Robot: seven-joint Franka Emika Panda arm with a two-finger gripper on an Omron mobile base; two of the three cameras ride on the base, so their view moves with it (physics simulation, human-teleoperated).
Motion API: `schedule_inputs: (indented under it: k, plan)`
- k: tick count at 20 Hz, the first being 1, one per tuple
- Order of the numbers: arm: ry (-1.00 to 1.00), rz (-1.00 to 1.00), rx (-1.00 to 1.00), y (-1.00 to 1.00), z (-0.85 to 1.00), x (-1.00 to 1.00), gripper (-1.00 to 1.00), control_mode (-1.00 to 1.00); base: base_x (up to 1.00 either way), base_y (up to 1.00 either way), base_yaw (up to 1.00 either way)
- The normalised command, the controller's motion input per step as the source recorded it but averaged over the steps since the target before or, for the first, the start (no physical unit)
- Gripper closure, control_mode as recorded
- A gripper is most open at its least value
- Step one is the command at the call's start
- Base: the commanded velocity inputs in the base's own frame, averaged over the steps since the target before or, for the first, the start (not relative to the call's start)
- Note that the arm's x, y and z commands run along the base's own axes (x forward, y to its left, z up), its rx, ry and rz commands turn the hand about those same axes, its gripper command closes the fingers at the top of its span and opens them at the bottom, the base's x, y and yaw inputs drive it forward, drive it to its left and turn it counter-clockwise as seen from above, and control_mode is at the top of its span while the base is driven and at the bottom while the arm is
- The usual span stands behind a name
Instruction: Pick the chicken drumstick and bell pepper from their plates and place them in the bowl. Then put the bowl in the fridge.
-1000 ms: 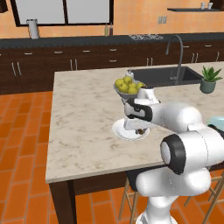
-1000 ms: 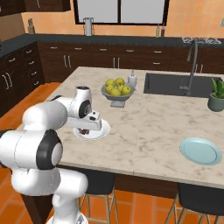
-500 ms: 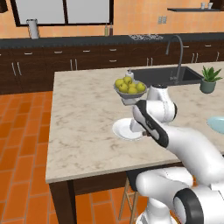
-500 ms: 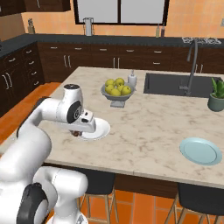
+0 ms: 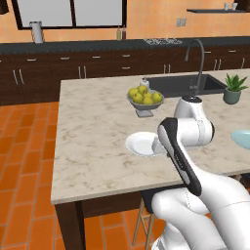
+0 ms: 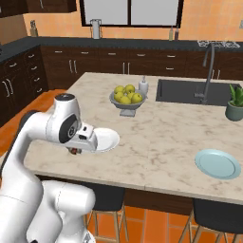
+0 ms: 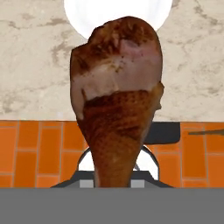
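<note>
Gripper: the two-finger gripper [image 6: 76,151] is hanging at the near edge of the pale marble island counter [image 6: 156,142], beside the white plate, its jaws narrowed down and pinching the drumstick.
Drumstick: the reddish-brown cooked chicken drumstick [image 7: 117,96] is sitting in the grip by its narrow bone end, its thick end pointing away from the hand; in the hand view it is lying over the counter's edge, with orange floor tiles below it.
White plate: the flat round white plate [image 5: 141,144] is resting bare on the counter near the front edge, just beside the hand.
Blue plate: the flat round pale blue plate [image 6: 218,163] is lying well apart, toward the counter's right end.
Fruit bowl: the grey pedestal bowl of yellow-green fruit [image 6: 126,99] is standing behind the white plate, near the dark sink [image 6: 190,91].
Plant: a small potted green plant [image 6: 235,102] is standing beside the sink.
</note>
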Motion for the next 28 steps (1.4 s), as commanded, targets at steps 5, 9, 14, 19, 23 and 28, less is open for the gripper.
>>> schedule_inputs:
  k: [5, 9, 14, 19, 23, 28]
  plan:
    - [0.0, -0.01, 0.0, -0.05, 0.05, -0.05, 1.0, 1.0, -0.38, -0.45, -0.02]
    - [0.0, 0.0, 0.0, 0.0, 0.0, 0.0, 1.0, 1.0, -0.69, -0.97, -0.01]
    - [0.0, 0.0, 0.0, 0.0, 0.0, 0.0, 1.0, 1.0, -0.23, -1.0, 0.0]
    - [0.0, 0.0, 0.0, 0.0, 0.0, 0.0, 1.0, 1.0, -0.33, -1.0, 0.0]
    - [0.0, 0.0, 0.0, 0.0, 0.0, 0.0, 1.0, 1.0, -0.23, -1.0, 0.0]
    - [0.0, 0.0, 0.0, 0.0, 0.0, 0.0, 1.0, 1.0, 0.34, -0.66, 0.06]
